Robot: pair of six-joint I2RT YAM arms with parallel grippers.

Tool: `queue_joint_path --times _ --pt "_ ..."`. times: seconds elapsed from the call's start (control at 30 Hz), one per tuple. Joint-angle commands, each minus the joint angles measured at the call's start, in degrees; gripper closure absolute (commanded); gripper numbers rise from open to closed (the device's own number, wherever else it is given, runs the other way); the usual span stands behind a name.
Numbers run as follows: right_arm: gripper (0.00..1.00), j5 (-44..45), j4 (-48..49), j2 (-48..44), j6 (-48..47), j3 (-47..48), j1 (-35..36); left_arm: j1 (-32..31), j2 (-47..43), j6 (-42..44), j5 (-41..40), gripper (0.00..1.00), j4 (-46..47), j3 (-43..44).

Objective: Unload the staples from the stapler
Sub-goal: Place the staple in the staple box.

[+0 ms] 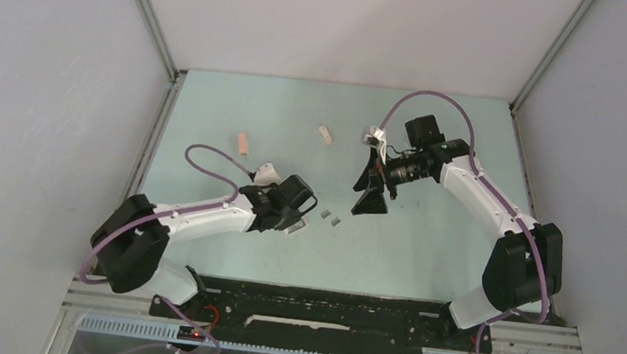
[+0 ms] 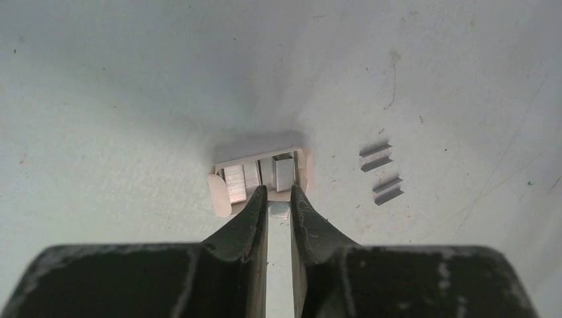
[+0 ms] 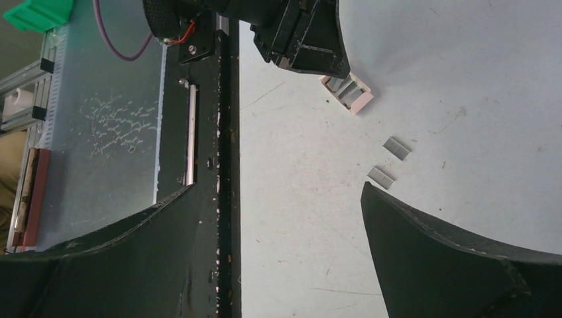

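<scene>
Pale green tabletop (image 1: 223, 247), white walls around. Upper left of centre: small pink plastic stapler (image 1: 245, 143), lying alone. Centre: left gripper (image 2: 278, 193), jaws nearly together, pinching a metal part at the near edge of a small pinkish-white open stapler (image 2: 265, 171); grey metal shows in its channel. Above that in the top view: small white plastic stapler (image 1: 324, 134). Just right of the open stapler, not touching it: the staples (image 2: 376, 158), two short grey metallic strips flat on the table. Right of centre: right gripper (image 3: 278, 187), jaws spread wide, holding nothing, near the strips.
</scene>
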Motion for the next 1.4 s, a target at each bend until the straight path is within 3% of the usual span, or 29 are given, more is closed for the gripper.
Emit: queue_joint_path --times 0.0,1.37 --pt "0.0 -1.9 -0.4 -2.1 -0.4 0.0 -0.4 -1.0 0.9 -3.1 -2.6 0.9 -1.6 3.5" --pt "0.0 -3.3 -1.1 -0.7 -0.7 0.1 -0.8 -0.9 5.8 -4.3 -3.5 0.87 -3.4 4.4"
